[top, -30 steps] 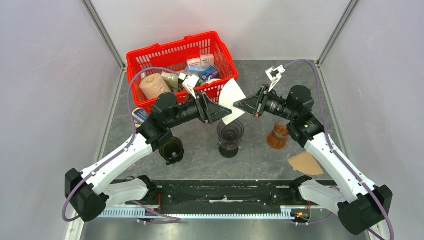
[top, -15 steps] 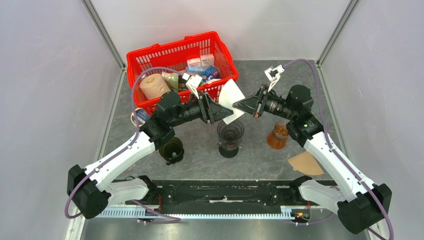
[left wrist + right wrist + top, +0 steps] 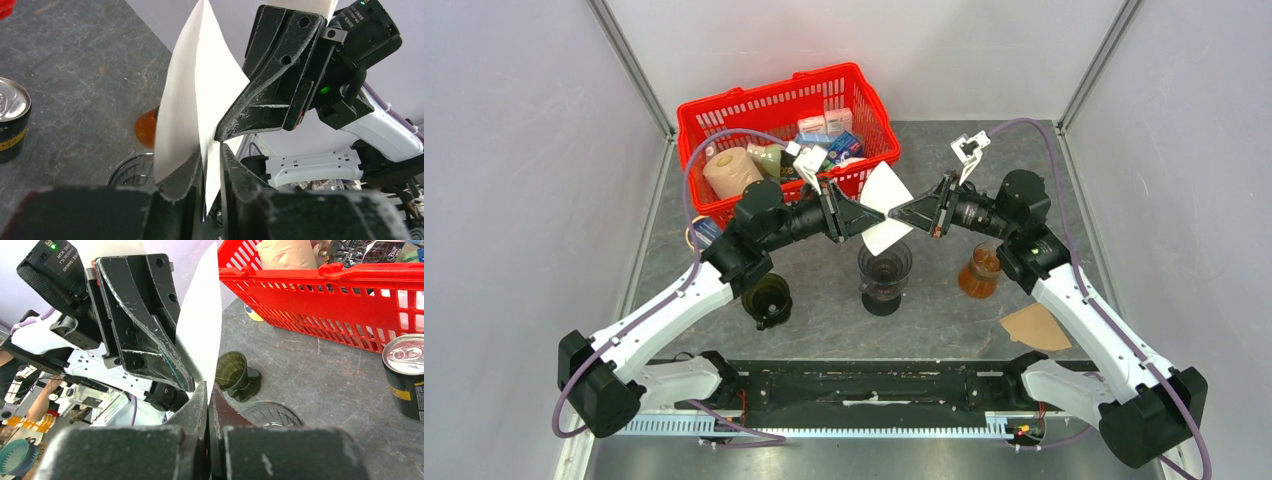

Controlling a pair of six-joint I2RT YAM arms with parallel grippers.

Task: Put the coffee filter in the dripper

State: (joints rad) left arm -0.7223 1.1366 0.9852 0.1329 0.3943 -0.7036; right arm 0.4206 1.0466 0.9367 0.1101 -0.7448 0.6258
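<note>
The white coffee filter (image 3: 886, 203) hangs in the air between both grippers, directly above the ribbed glass dripper (image 3: 885, 266). My right gripper (image 3: 896, 213) is shut on the filter's right edge, and the paper (image 3: 202, 325) rises from between its jaws (image 3: 208, 388). My left gripper (image 3: 876, 217) reaches in from the left. In the left wrist view its jaws (image 3: 211, 151) are closed on one layer of the filter (image 3: 190, 95), and the other layer bulges out to the left. The dripper's rim shows below (image 3: 131, 170) (image 3: 272, 415).
A red basket (image 3: 724, 108) of groceries stands behind the grippers. A dark green cone-shaped cup (image 3: 767, 298) sits left of the dripper and an orange glass (image 3: 980, 270) to its right. A brown paper filter (image 3: 1036, 327) lies front right. A can (image 3: 704, 230) stands by the basket.
My left gripper has moved right onto the filter and its jaws have closed on one layer. The filter has shifted slightly left. The right arm has hardly moved.
</note>
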